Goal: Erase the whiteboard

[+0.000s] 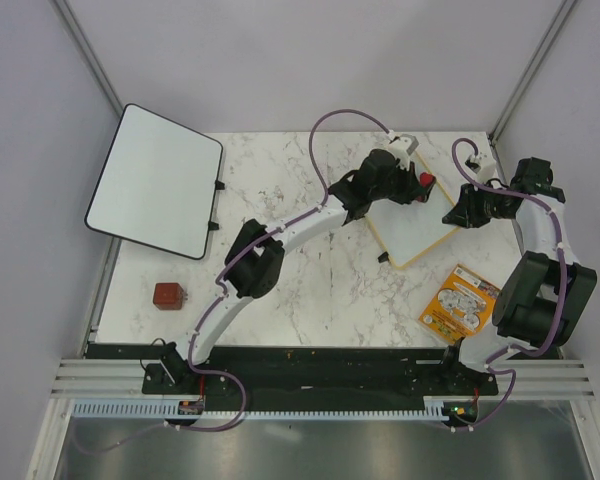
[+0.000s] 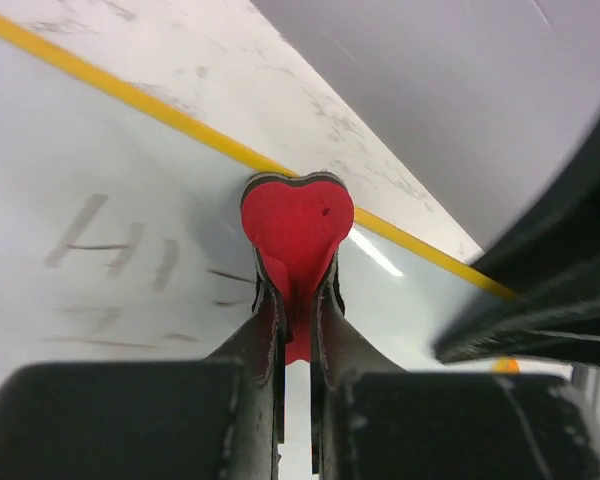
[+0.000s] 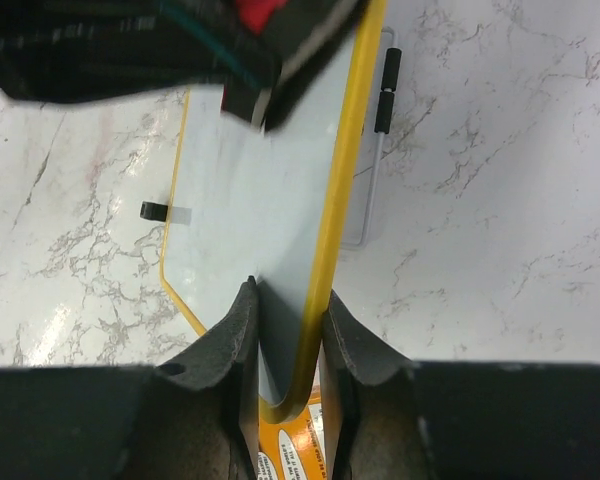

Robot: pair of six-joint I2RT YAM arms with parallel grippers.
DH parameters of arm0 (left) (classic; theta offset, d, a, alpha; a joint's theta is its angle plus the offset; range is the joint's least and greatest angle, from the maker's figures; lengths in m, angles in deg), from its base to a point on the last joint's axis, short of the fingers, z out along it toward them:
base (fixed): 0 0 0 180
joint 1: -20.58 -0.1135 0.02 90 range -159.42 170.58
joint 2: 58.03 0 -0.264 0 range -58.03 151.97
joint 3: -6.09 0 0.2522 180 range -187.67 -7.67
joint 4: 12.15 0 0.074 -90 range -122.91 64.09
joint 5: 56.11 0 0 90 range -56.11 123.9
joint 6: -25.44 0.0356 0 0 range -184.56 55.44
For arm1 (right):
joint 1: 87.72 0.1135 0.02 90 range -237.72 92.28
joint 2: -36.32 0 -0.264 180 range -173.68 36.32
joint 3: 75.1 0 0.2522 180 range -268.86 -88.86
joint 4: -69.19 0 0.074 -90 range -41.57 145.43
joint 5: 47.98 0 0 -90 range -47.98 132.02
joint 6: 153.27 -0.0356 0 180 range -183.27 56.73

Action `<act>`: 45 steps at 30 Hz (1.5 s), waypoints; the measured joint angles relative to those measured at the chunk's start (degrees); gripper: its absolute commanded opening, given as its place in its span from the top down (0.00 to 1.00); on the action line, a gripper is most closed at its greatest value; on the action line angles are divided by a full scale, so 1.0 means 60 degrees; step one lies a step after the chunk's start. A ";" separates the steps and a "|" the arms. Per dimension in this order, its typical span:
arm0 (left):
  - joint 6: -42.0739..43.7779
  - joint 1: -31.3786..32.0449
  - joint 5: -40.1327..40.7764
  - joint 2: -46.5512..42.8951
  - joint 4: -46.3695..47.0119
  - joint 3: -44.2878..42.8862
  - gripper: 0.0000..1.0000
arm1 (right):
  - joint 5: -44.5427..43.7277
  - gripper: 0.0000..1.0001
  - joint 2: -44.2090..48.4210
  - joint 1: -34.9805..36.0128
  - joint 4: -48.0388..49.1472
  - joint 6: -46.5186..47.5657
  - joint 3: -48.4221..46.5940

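Note:
The whiteboard [image 1: 417, 237], a small white panel in a thin yellow frame, lies tilted at the table's back right. Faint dark handwriting [image 2: 110, 250] shows on its surface [image 2: 70, 150]. My left gripper [image 1: 412, 185] is shut on a red heart-shaped eraser [image 2: 298, 225], which rests against the board just inside its far yellow edge. The eraser shows as a red spot [image 1: 426, 181] from above. My right gripper [image 3: 287, 300] is shut on the whiteboard's [image 3: 260, 190] yellow-framed corner, one finger on the white face and one outside the frame; from above it [image 1: 450, 215] is at the board's right side.
A larger black-framed white board [image 1: 155, 180] leans at the back left. A red-brown block [image 1: 168, 295] sits near the front left. An orange printed leaflet [image 1: 460, 303] lies front right, near the small board's corner. A black clip [image 3: 154, 211] and a wire stand [image 3: 365, 190] adjoin the board.

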 measured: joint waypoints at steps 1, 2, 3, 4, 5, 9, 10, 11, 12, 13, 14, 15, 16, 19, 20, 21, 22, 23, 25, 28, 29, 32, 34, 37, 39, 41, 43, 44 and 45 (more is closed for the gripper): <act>-0.0044 -0.0146 0.0036 0.0047 0.0000 -0.0055 0.98 | 0.0011 1.00 0.0004 0.0004 -0.0015 0.0007 -0.0004; -0.0076 -0.0310 0.0095 0.0095 -0.0022 -0.0080 0.98 | 0.0029 1.00 0.0004 0.0004 -0.0026 0.0015 -0.0004; -0.0095 -0.0441 0.0131 0.0131 -0.0022 -0.0095 0.98 | 0.0051 1.00 0.0004 0.0004 -0.0044 0.0040 -0.0004; -0.0153 -0.0594 0.0193 0.0178 -0.0022 -0.0098 0.98 | 0.0066 1.00 0.0004 0.0004 -0.0062 0.0073 -0.0004; -0.0211 -0.0736 0.0266 0.0211 -0.0040 -0.0098 0.98 | 0.0084 1.00 0.0004 0.0004 -0.0080 0.0087 -0.0007; -0.0280 -0.1180 0.0321 0.0448 -0.0149 -0.0255 0.98 | 0.0153 1.00 0.0004 0.0007 -0.0178 0.0160 -0.0044; -0.0277 -0.1249 0.0270 0.0514 -0.0157 -0.0331 0.98 | 0.0168 1.00 0.0007 0.0007 -0.0193 0.0182 -0.0047; -0.0273 -0.1286 0.0182 0.0561 -0.0160 -0.0386 0.98 | 0.0171 1.00 0.0004 0.0007 -0.0204 0.0197 -0.0047; -0.0248 -0.1290 0.0135 0.0576 -0.0164 -0.0412 0.98 | 0.0175 1.00 0.0004 0.0007 -0.0226 0.0219 -0.0055; -0.0175 -0.1275 0.0127 0.0576 -0.0164 -0.0419 0.98 | 0.0175 1.00 0.0007 0.0007 -0.0262 0.0233 -0.0066; -0.0044 -0.1235 0.0135 0.0576 -0.0157 -0.0419 0.98 | 0.0171 1.00 0.0007 0.0007 -0.0306 0.0259 -0.0076; 0.0124 -0.1195 0.0153 0.0576 -0.0135 -0.0419 0.98 | 0.0160 1.00 0.0007 0.0007 -0.0353 0.0273 -0.0087; 0.0328 -0.1155 0.0157 0.0565 -0.0113 -0.0415 0.98 | 0.0153 1.00 0.0007 0.0007 -0.0397 0.0284 -0.0087; 0.0871 -0.0994 0.0117 0.0426 0.0055 -0.0175 0.98 | 0.0117 1.00 0.0007 0.0007 -0.0448 0.0291 -0.0095; 0.1045 -0.0900 0.0058 0.0280 0.0255 0.0117 0.98 | 0.0106 1.00 0.0007 0.0007 -0.0455 0.0291 -0.0095; 0.1191 -0.0772 -0.0018 0.0025 0.0484 0.0605 0.98 | 0.0098 1.00 0.0007 0.0007 -0.0455 0.0291 -0.0095; 0.1300 -0.0623 -0.0098 -0.0215 0.0732 0.1042 0.98 | 0.0095 1.00 0.0007 0.0007 -0.0455 0.0291 -0.0095; 0.1359 -0.0488 -0.0175 -0.0415 0.1042 0.1446 0.98 | 0.0098 1.00 0.0015 0.0007 -0.0455 0.0291 -0.0095; 0.1457 -0.0106 -0.0251 -0.0827 0.1534 0.2255 0.98 | 0.0058 1.00 0.0026 0.0007 -0.0466 0.0302 -0.0095; 0.1501 0.0335 -0.0182 -0.0892 0.1665 0.2204 0.98 | -0.0029 1.00 0.0026 0.0004 -0.0474 0.0328 -0.0098; 0.1501 0.0412 -0.0168 -0.0831 0.1541 0.1982 0.98 | -0.0029 1.00 0.0029 0.0004 -0.0474 0.0346 -0.0098; 0.1413 0.0470 0.0025 -0.0492 0.1344 0.1202 0.98 | -0.0036 1.00 0.0044 0.0004 -0.0466 0.0368 -0.0095; 0.1188 0.0430 0.0266 -0.0313 0.1279 0.0856 0.98 | -0.0062 1.00 0.0044 0.0004 -0.0448 0.0372 -0.0095; 0.0878 0.0331 0.0586 -0.0055 0.1253 0.0375 0.98 | -0.0062 1.00 0.0044 0.0007 -0.0448 0.0412 -0.0095; 0.0594 0.0204 0.0820 0.0178 0.1209 -0.0051 0.98 | -0.0047 1.00 0.0044 0.0007 -0.0452 0.0437 -0.0095; 0.0244 0.0036 0.1089 0.0386 0.1195 -0.0386 0.98 | 0.0000 1.00 0.0047 0.0007 -0.0470 0.0488 -0.0095; -0.0160 -0.0186 0.1260 0.0565 0.1209 -0.0590 0.98 | 0.0033 1.00 0.0058 0.0007 -0.0488 0.0525 -0.0095; -0.0346 -0.0313 0.1337 0.0659 0.1217 -0.0685 0.98 | 0.0040 1.00 0.0062 0.0011 -0.0514 0.0543 -0.0095; -0.0528 -0.0448 0.1424 0.0750 0.1239 -0.0754 0.98 | 0.0047 1.00 0.0062 0.0011 -0.0528 0.0565 -0.0095</act>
